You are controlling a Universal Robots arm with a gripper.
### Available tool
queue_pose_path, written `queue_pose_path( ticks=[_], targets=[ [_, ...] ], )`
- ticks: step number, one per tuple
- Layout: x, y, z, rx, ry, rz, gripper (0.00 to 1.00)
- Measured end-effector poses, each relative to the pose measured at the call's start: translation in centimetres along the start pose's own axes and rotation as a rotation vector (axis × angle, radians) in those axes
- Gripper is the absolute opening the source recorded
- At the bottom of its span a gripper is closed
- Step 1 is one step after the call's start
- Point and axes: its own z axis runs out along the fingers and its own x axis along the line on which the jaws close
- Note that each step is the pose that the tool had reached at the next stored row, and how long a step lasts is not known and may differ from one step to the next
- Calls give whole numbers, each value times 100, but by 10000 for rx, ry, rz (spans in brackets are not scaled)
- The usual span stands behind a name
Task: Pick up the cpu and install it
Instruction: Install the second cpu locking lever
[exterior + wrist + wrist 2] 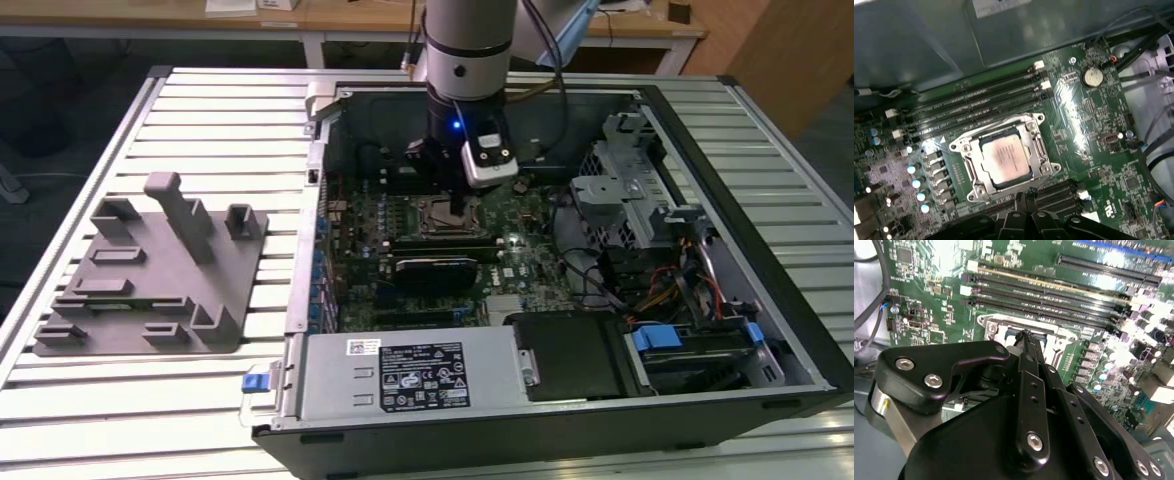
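Observation:
The cpu, a small square chip with a silvery-grey top, lies flat inside the metal socket frame on the green motherboard. My gripper hangs just above the socket's edge, beside the chip and apart from it. In the second wrist view the gripper has its black fingers drawn together to a narrow tip with nothing between them. The exterior view shows the gripper pointing straight down over the socket inside the open computer case.
A grey fixture with upright posts sits on the slatted table at the exterior view's left. Memory slots run beside the socket. A black module, a power supply, a drive cage and cables crowd the case.

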Motion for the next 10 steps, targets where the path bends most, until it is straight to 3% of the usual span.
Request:
queue_pose_path(
  ticks=[7,10],
  targets=[
    [-28,-82,5,-4,0,-69,11],
    [-28,-85,10,-22,-1,-371,11]
  ],
)
